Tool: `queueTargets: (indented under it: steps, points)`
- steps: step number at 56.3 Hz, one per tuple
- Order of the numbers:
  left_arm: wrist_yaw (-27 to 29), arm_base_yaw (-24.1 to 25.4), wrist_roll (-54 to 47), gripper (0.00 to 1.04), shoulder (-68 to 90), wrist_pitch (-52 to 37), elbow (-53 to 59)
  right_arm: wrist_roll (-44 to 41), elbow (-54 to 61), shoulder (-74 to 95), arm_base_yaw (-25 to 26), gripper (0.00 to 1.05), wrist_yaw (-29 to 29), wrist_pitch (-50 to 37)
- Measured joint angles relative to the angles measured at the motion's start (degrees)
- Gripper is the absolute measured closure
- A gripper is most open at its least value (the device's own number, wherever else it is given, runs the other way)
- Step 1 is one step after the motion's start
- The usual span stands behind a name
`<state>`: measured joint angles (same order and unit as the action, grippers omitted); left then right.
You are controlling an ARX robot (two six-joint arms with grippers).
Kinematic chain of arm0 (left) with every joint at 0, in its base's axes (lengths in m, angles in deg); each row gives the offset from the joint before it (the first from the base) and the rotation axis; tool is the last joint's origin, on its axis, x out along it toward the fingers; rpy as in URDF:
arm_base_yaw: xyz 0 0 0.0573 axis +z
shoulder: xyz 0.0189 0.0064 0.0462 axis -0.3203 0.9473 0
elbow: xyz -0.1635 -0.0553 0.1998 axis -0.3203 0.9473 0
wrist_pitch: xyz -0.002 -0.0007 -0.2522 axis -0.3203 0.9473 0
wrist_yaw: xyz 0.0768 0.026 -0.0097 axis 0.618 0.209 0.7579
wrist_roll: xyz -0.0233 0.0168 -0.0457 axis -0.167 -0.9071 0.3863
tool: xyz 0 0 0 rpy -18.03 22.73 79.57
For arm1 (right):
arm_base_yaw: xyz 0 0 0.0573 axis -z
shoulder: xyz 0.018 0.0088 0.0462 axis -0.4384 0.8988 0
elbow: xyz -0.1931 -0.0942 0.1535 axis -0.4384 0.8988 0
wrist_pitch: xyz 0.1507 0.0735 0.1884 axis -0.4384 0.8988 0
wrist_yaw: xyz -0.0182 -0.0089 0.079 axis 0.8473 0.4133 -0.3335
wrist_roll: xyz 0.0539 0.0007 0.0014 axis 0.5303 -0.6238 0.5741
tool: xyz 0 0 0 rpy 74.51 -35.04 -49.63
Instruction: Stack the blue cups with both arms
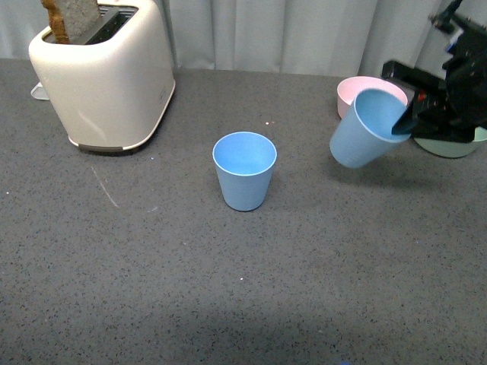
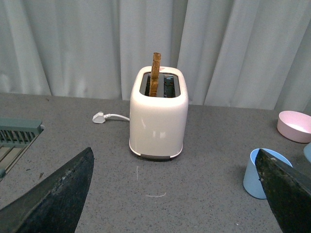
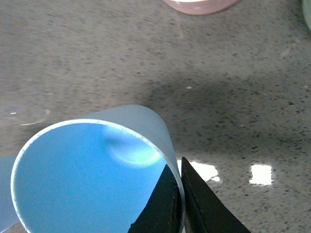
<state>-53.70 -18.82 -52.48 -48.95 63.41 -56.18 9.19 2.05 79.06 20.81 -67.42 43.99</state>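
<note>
The standing blue cup (image 1: 244, 181) is upright at mid-table (image 1: 152, 266). The right gripper (image 1: 403, 125) reaches in from the right side and pinches the rim of the second blue cup (image 1: 365, 129), tilted in the air near the pink bowl (image 1: 358, 85). The left gripper (image 2: 167, 194) is spread wide and holds nothing.

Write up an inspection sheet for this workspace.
Surface: grey speckled table, a few pale scuffs.
Job's things: one cup upright mid-table; other cup tilted, held by its rim.
Clutter: toaster with toast, pink bowl, green bowl, grey rack.
Grippers: right gripper shut on other cup; left gripper open, empty.
Cables: white plug and cord lying loose by toaster.
Surroundings: pale curtain behind.
</note>
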Motion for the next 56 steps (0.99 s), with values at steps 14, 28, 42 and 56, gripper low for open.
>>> queueTargets:
  steps: [14, 28, 42, 56]
  points:
    - [0.00, 0.00, 0.00, 0.07, 0.00, 0.00, 0.00, 1.14, -1.03, -6.64, -7.06, 1.04, -5.44, 0.87]
    - [0.00, 0.00, 0.00, 0.07, 0.00, 0.00, 0.00, 1.81, -2.51, -3.67, -13.42, 1.04, -4.85, 1.90]
    - [0.00, 0.00, 0.00, 0.07, 0.00, 0.00, 0.00, 1.97, -3.61, -1.27, -14.99, 1.04, -3.15, 1.88]
    - [0.00, 0.00, 0.00, 0.07, 0.00, 0.00, 0.00, 1.57, -3.65, -0.83, -14.88, 0.78, -2.47, -2.27]
